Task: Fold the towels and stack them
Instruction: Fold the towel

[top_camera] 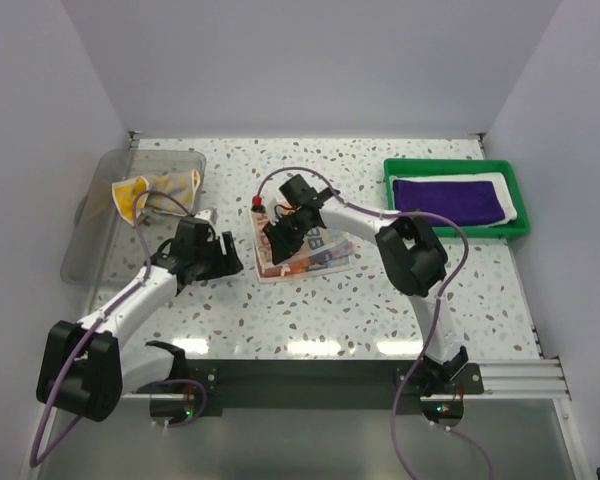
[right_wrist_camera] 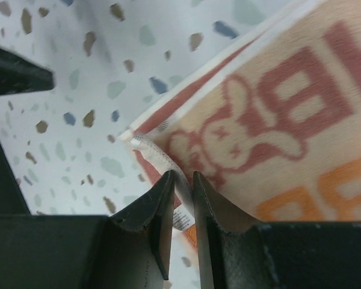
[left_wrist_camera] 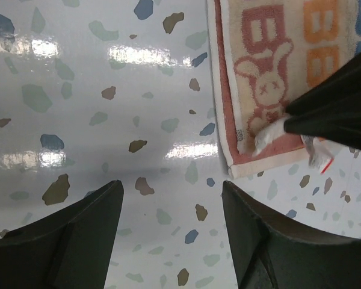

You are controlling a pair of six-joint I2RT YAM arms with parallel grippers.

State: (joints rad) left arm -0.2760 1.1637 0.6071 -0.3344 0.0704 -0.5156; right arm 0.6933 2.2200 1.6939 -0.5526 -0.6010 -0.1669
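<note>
Currently the right pincer (right_wrist_camera: 182,177) is nearly closed. Its fingers nip the white hem at one corner of the pale lettered towel (top_camera: 320,255), the one with orange, blue and red block letters and a red bunny print.

The lettered towel lies flat mid-table (top_camera: 380,300). Its long axis looks roughly left-right in the top view, slightly tilted. The pinched corner is on its left side, so all the rest of the cloth lies to the right of the grip.

My read: any fold from this grip has to carry the corner rightward over the towel.

The left pincer (left_wrist_camera: 171,186) is wide open and holds nothing. It hangs over bare speckled table just beside that same left edge, with the towel off to its right and not touching it. It's close enough to take the neighbouring corner if a two-point lift is wanted.

The stack target is probably the green plastic tray (top_camera: 458,234) at the far right. A deep purple towel (top_camera: 448,198) sits there on a plain white towel (top_camera: 512,205), well apart from the grip. The right arm is the nearer one.
</note>
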